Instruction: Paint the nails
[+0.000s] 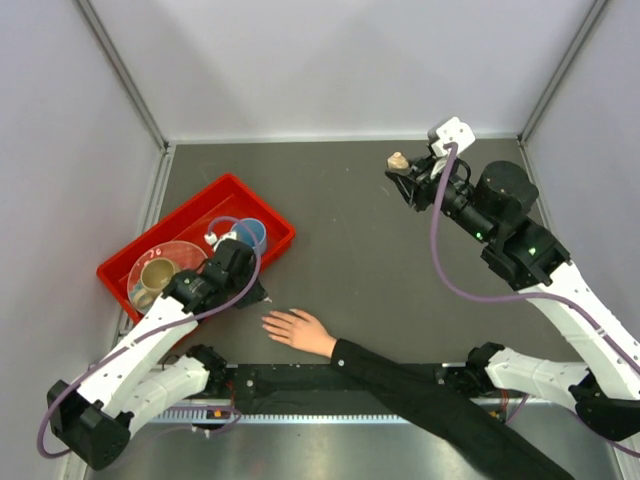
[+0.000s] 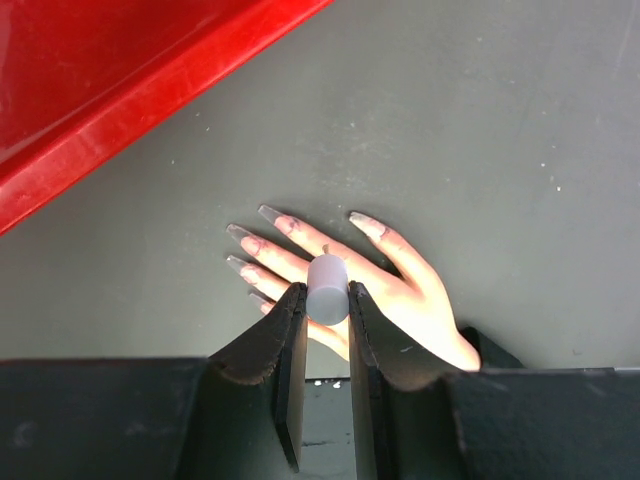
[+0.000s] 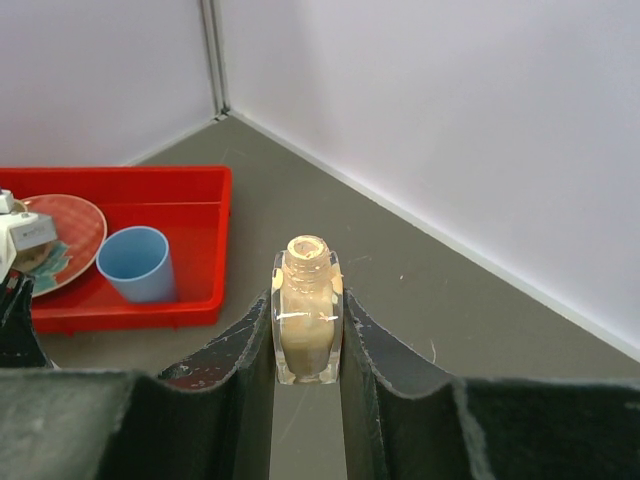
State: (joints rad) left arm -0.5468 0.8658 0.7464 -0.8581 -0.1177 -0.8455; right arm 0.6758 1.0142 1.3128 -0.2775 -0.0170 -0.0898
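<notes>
Off-task stuff I see: red tray (image 1: 265,207) sits just beyond and left of the left gripper (image 2: 327,292). Its wall cuts across that wrist view's upper-left corner. From the right gripper (image 3: 307,300) it's well off to the left.

In the tray:
- blue cup (image 1: 250,236), upright, at the end nearest the left gripper
- reddish plate (image 1: 182,252) further left
- tan mug (image 1: 155,275) on the plate

Grey cylinder (image 2: 327,288) is pinched at the left fingertips. Uncapped tan polish bottle (image 3: 307,325) is pinched upright at the right fingertips. Dark grey table (image 1: 350,220) underneath, white walls (image 1: 330,60) around.
</notes>
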